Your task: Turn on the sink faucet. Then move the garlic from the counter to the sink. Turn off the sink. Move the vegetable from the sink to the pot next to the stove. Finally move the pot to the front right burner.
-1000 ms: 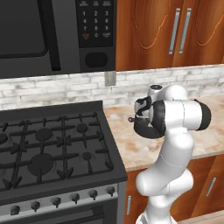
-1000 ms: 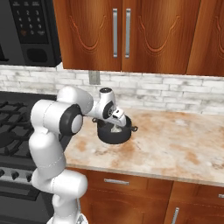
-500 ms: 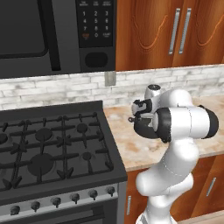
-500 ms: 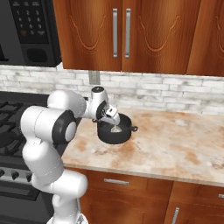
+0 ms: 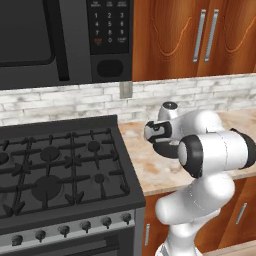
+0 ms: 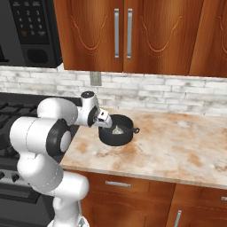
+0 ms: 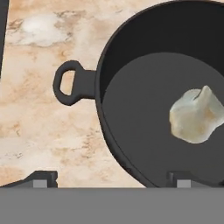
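Note:
The black pot [image 6: 116, 137] stands on the beige counter [image 6: 177, 146] just right of the stove [image 5: 55, 170]. The off-white garlic [image 7: 196, 116] lies inside it, also seen as a pale bulb [image 6: 117, 129] from the right base. My gripper [image 7: 111, 179] is open and hovers over the pot's left rim. One fingertip [image 7: 41, 178] is outside by the loop handle [image 7: 70, 83] and the other is over the pot's floor. Nothing is between them. My hand [image 6: 99, 117] sits at the pot's left edge. The sink and its faucet are out of view.
The front right burner [image 5: 100, 178] lies close to the counter edge, under black grates. A black microwave [image 5: 60, 40] hangs above the stove and wooden cabinets [image 6: 124, 35] above the counter. Bare counter stretches right of the pot.
My hand has shifted left from over the pot's middle to its left rim, and the elbow has swung forward. The jaws stay open; the garlic rests in the pot.

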You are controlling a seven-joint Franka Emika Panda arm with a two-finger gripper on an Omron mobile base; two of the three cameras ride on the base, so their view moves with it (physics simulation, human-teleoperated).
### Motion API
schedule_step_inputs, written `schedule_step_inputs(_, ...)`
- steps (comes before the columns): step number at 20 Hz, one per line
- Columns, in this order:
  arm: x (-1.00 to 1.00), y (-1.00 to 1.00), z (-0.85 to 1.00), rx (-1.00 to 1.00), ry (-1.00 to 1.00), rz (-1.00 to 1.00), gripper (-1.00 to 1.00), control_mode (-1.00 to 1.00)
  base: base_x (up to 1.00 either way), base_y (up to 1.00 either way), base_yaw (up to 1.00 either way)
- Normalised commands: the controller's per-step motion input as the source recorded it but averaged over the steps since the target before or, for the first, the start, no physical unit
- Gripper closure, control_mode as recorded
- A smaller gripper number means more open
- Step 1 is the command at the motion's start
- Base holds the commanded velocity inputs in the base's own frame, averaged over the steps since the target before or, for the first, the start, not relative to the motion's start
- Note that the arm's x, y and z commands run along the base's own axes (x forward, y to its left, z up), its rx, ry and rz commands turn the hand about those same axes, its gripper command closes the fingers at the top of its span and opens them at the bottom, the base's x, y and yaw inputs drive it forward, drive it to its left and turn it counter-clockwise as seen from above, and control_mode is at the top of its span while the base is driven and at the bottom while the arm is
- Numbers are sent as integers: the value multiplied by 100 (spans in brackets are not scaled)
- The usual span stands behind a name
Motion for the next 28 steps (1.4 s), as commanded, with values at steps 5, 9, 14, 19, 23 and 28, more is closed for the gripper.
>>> schedule_step_inputs(5,9,9,-2,-10,0,14,-100,-100,0,0,0)
schedule_step_inputs(9,24,0,-10,-12,0,10,-100,-100,0,0,0)
schedule_step_inputs(14,18,-7,-21,-6,0,13,-100,-100,0,0,0)
schedule_step_inputs(19,5,-15,-24,-1,0,12,-100,-100,0,0,0)
schedule_step_inputs(23,1,-4,-24,0,0,10,-100,-100,0,0,0)
schedule_step_inputs(28,0,0,-12,-1,0,1,100,-100,0,0,0)
